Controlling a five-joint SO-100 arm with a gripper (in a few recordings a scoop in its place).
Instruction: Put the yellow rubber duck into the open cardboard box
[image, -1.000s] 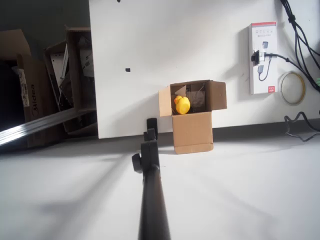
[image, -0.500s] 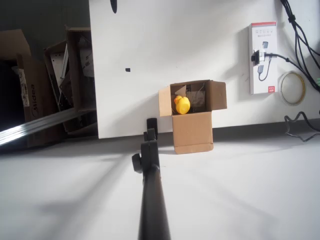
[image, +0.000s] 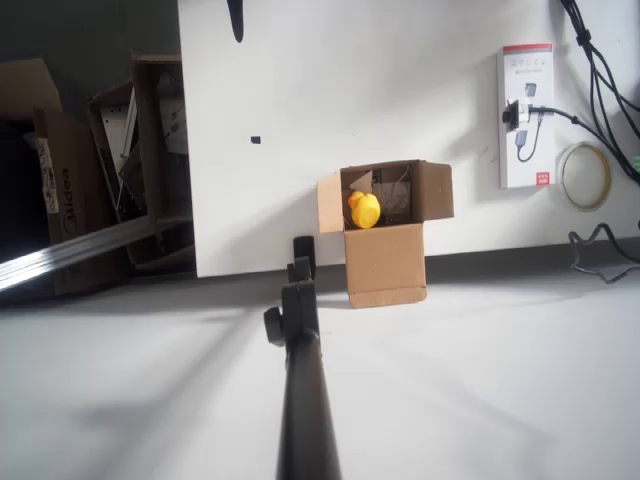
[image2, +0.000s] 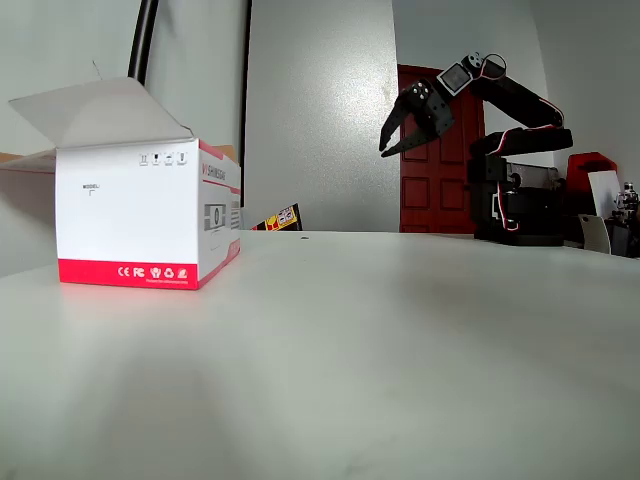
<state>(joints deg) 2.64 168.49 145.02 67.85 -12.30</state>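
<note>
duck: yellow rubber duck (image: 364, 209) sits inside box, at its left side, overhead view.
table: white table (image: 420, 100), box near its front edge.
box: open cardboard box (image: 385, 265), flaps out.
gripper: gripper (image2: 392, 139) raised over table, fixed view, jaws apart, holds nothing.

The overhead view looks straight down from high above the bench (image: 400, 90), covering its edge, the floor beside it, and a dark pole (image: 300, 380) running up from the bottom edge of the picture. The fixed view sits low at bench-surface height, close behind a white-and-red package (image2: 140, 215), facing across the bench (image2: 380, 340) toward the arm (image2: 510, 150) at the far side. Both views share the bench and the package (image: 526, 115).
</note>
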